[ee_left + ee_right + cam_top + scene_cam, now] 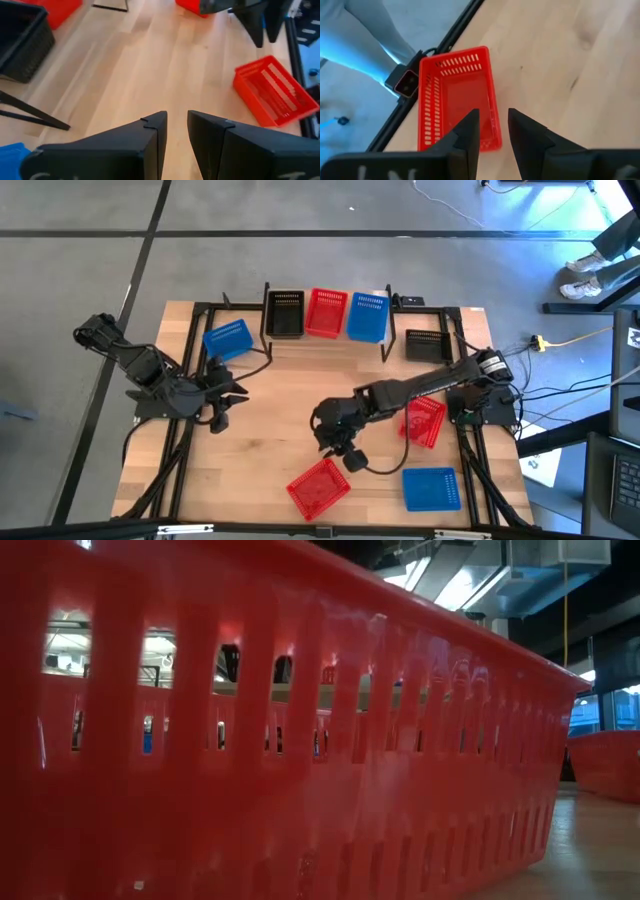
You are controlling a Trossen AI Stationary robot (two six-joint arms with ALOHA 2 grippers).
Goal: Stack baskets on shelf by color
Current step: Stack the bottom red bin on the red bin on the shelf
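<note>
The shelf (pixel 322 348) stands at the table's far middle with a black (pixel 285 313), a red (pixel 326 313) and a blue basket (pixel 368 317) side by side on its plank. My right gripper (pixel 347 448) (pixel 493 125) is narrowly open and hovers over one corner of a red basket (pixel 319 487) (pixel 457 95) that rests flat near the table's near edge. That same basket fills the low view (pixel 300 740). My left gripper (pixel 222 398) (pixel 175 127), narrowly open, waits over bare wood at the left.
Loose baskets lie on the table: a blue one (pixel 228 338) at far left, a black one (pixel 425 344) at far right, a tilted red one (pixel 424 421) under my right arm, and a blue one (pixel 432 488) at near right. Bare wood lies between the arms.
</note>
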